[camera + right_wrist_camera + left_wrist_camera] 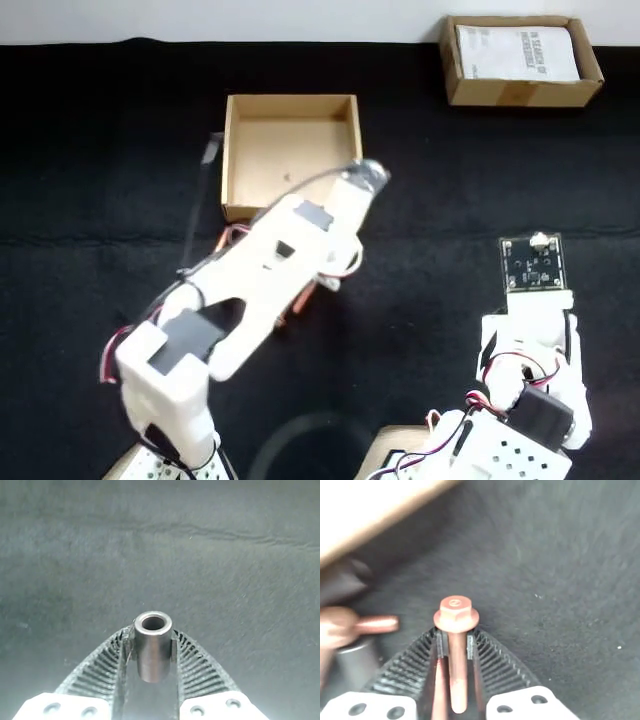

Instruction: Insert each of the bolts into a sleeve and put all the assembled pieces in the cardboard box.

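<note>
Black cloth covers the table under both arms. The ribbed fingers of my left gripper are clamped on a copper-coloured bolt; its shank lies between the pads and its flanged hex head stands just past the tips. My right gripper is clamped the same way on a dark grey sleeve; the open bore points away from the wrist, and it looks smooth and slippery to me.

Working outward, the left arm sits at the near edge of the cardboard box, centre far; the right arm is near right, well apart from it. So bolt and sleeve are each in hand but not yet joined.

I judge the task barely started; the box floor looks bare as far as I can see, with nothing assembled in it. A second bolt lies blurred just beside the left gripper, with a grey cylinder by it; whether that is a sleeve I cannot tell. A smaller carton holding paper sits far right.
</note>
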### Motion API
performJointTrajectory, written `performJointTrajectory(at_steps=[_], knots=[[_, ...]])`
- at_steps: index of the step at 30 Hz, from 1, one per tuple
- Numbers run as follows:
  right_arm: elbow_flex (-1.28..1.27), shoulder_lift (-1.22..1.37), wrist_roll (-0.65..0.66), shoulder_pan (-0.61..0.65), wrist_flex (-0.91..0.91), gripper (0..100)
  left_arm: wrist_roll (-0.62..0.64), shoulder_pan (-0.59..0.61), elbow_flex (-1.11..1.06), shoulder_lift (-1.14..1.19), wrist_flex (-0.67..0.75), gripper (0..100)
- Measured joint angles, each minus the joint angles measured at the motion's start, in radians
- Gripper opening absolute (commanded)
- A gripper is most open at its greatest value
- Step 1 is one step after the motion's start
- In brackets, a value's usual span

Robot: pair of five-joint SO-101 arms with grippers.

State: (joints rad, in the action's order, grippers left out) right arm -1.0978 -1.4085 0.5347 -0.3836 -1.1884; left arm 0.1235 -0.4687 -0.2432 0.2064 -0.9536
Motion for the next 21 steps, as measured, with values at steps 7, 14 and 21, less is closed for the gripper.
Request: performJointTrajectory(at_steps=[7,14,21], knots=[[0.0,0.0,-0.345,0.133,0.055,0.8,0.0,-0.005,-0.127,-0.376,0.0,1],[0.0,0.0,-0.595,0.411,0.055,0.8,0.0,-0.005,-0.325,-0.841,-0.002,1],[0.0,0.0,-0.694,0.732,0.087,0.8,0.0,0.091,-0.532,-1.289,-0.002,1]])
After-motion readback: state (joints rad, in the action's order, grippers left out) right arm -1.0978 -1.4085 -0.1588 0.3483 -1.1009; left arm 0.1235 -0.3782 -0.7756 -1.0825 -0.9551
